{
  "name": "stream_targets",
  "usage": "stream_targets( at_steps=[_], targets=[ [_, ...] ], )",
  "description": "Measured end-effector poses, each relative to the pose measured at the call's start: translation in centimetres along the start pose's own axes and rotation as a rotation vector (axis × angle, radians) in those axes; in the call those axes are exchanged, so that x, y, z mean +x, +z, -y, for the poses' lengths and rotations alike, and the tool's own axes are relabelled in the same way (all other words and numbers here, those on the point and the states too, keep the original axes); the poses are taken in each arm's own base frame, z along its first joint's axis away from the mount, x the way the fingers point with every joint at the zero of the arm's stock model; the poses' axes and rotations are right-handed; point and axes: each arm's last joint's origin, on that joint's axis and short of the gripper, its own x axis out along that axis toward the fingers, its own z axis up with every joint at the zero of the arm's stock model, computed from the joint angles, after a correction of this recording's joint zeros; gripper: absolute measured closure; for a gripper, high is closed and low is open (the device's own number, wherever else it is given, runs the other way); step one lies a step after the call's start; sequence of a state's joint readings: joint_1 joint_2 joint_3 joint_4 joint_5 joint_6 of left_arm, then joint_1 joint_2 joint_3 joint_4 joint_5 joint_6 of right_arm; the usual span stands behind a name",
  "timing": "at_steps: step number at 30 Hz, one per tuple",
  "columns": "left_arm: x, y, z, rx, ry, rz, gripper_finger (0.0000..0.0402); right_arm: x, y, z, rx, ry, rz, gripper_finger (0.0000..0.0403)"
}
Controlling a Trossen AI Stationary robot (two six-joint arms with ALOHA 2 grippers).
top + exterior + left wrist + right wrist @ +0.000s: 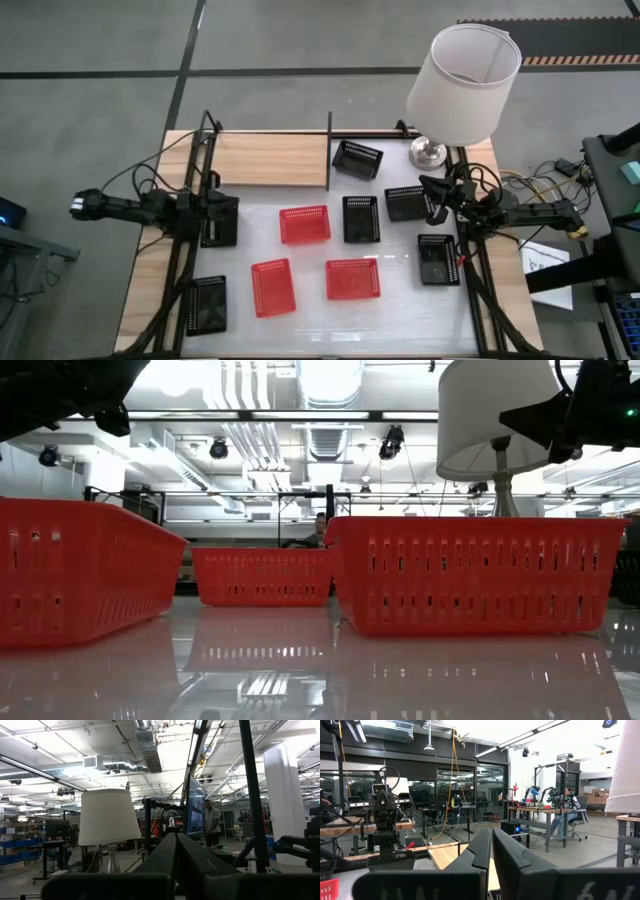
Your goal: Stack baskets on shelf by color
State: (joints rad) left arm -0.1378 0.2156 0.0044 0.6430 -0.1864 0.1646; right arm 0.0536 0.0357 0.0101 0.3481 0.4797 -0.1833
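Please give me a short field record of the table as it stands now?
Red baskets: three, loose on the white tabletop
Black baskets: six, scattered, one beside the shelf
Shelf: wooden board, bare
Lamp: white shade, far right corner
Left gripper: shut, left edge
Right gripper: shut, right edge

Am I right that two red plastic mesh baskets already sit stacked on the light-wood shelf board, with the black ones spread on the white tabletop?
Not quite. The high view shows the light-wood shelf board bare: all three red plastic mesh baskets lie unstacked on the white tabletop. The black plastic mesh baskets are indeed spread on it.
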Motion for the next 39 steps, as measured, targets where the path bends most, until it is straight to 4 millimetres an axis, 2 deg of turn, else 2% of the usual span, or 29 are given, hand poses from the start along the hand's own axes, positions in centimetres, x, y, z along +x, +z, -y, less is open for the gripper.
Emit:
stream_targets(
  at_steps=[5, 9, 11, 13, 16, 19, 21, 27, 32, 39],
  targets=[
    [0.0, 0.0, 0.0, 0.000, 0.000, 0.000, 0.0402, 0.0, 0.0, 0.0, 0.045, 0.007, 0.000, 0.0390],
    [0.0, 0.0, 0.0, 0.001, 0.001, 0.004, 0.0402, 0.0, -0.2, -0.3, 0.600, 0.088, -0.038, 0.0390],
    [0.0, 0.1, 0.0, 0.002, 0.001, 0.006, 0.0402, 0.0, -0.2, -0.3, 0.745, 0.069, -0.040, 0.0390],
    [0.0, 0.1, 0.0, 0.000, 0.001, 0.005, 0.0402, 0.0, -0.3, -0.1, 0.720, 0.002, -0.027, 0.0390],
    [0.0, 0.1, 0.0, -0.013, 0.000, 0.009, 0.0402, 0.0, -0.4, 0.2, 0.547, -0.093, -0.022, 0.0390],
    [0.0, 0.1, 0.0, -0.128, -0.001, 0.010, 0.0402, 0.0, -0.4, 0.2, 0.343, -0.107, -0.036, 0.0390],
    [0.0, 0.1, 0.0, -0.214, -0.001, 0.009, 0.0402, 0.0, -0.4, 0.2, 0.290, -0.097, -0.038, 0.0390],
    [0.1, 0.5, -0.1, -0.294, -0.001, 0.038, 0.0402, 0.0, -0.4, 0.2, 0.378, -0.089, -0.031, 0.0390],
    [0.5, 1.3, -0.2, -0.438, 0.026, 0.065, 0.0402, 0.0, -0.3, -0.1, 0.332, 0.005, -0.026, 0.0390],
    [2.9, 2.5, -0.1, -0.448, 0.092, 0.000, 0.0402, 0.0, 0.1, -0.2, 0.297, 0.064, 0.007, 0.0390]
  ],
)
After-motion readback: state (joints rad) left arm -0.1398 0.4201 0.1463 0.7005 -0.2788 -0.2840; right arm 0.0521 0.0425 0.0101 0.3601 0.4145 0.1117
